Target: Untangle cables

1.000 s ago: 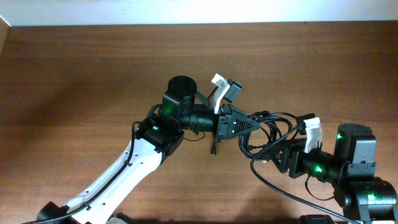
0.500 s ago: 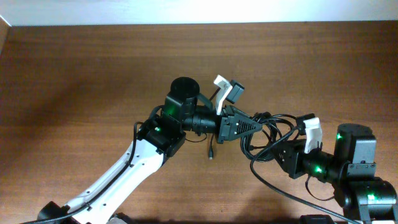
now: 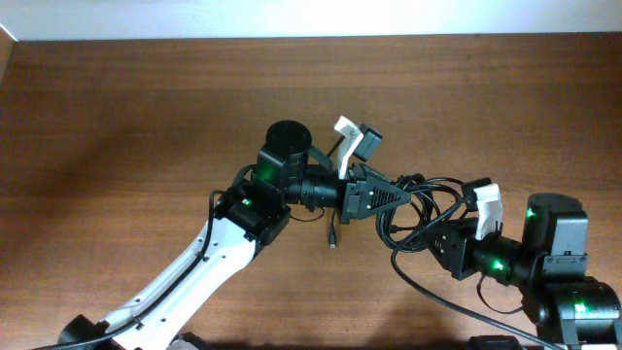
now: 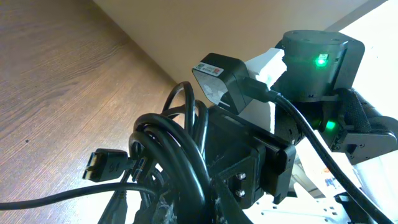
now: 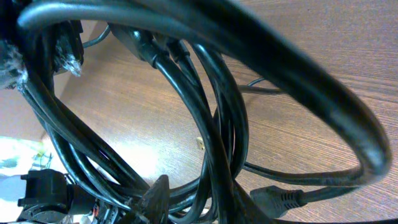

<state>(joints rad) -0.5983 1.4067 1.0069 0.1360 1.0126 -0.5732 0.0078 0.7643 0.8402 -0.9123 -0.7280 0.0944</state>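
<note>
The cables (image 3: 420, 206) — glossy black loops, one plug (image 3: 332, 240) dangling — sit clamped in the left gripper (image 3: 397, 195). The right gripper (image 3: 439, 243) is buried among them — its grip can't be made out.

The brown wood-grain table (image 3: 117, 117) is presenting a smooth, satin surface with fine, straight grain. The thin black cables (image 4: 180, 155) are showing a smooth, semi-gloss, rubbery-looking sheath that is catching light streaks along the loops. At 9 o'clock of the bundle, the small black moulded plug (image 4: 107, 167) is showing a paler, metallic-looking tip. The long white left-arm link (image 3: 194, 267) is appearing as glossy plastic. The black cylindrical joint housing (image 3: 287, 144) at its 1 o'clock is looking matt. At 10 o'clock in the right wrist view, a frayed grey wrapping (image 5: 69, 55) is looking rough.
</note>
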